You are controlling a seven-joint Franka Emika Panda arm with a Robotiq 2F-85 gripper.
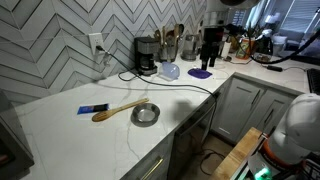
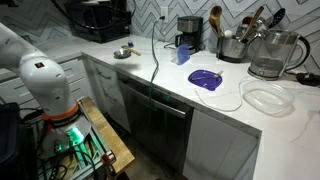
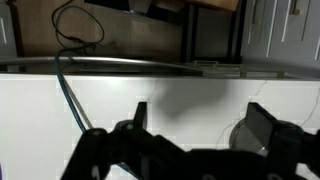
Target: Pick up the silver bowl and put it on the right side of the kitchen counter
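The silver bowl (image 1: pixel 145 113) sits upright on the white kitchen counter (image 1: pixel 60 130), next to a wooden spoon (image 1: pixel 118 109). It also shows far back in an exterior view (image 2: pixel 123 51). In the wrist view my gripper (image 3: pixel 200 112) is open and empty, held above the counter (image 3: pixel 170 90). Part of the bowl (image 3: pixel 238 133) shows just inside the right-hand finger, the rest hidden behind it. I can make out the gripper itself in the first exterior view, but cannot make it out for sure in the second; the white arm base (image 2: pixel 45 80) shows too.
A black cable (image 1: pixel 185 90) runs across the counter and over its edge (image 3: pixel 68 95). A coffee maker (image 1: pixel 146 55), a bluish-white container (image 1: pixel 168 70), a purple disc (image 2: pixel 204 79), a kettle (image 2: pixel 270 55) and utensil jars stand further along. A blue item (image 1: pixel 92 108) lies by the spoon.
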